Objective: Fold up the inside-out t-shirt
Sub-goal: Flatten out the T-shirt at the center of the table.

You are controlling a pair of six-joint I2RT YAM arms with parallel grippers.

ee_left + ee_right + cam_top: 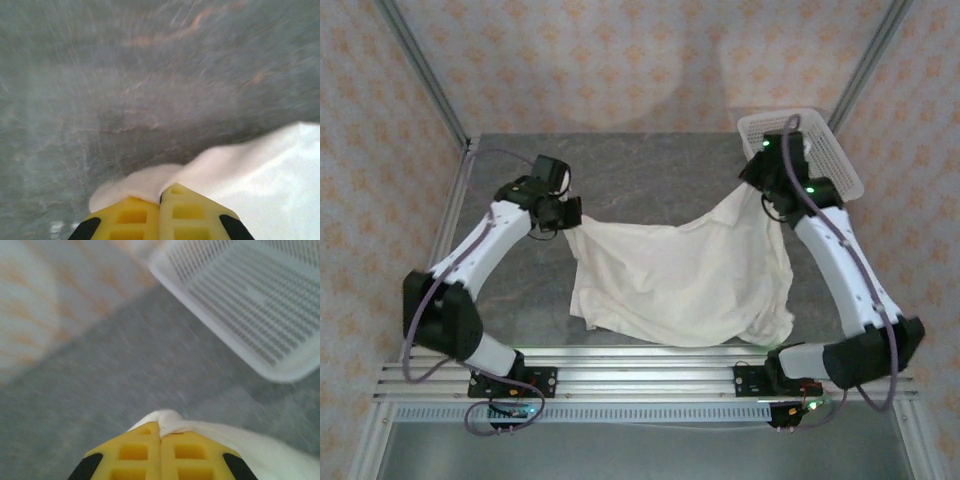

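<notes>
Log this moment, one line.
left gripper: shut on plain white cotton t-shirt | right gripper: shut on t-shirt | rest draped on grey table

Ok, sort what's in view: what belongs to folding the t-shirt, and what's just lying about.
In the job: plain white thin cotton t-shirt, partly lying on the grey stone-look table; left gripper, shut on its edge; right gripper, shut on its other end.
Lying about: white plastic mesh basket, far right on the table.
</notes>
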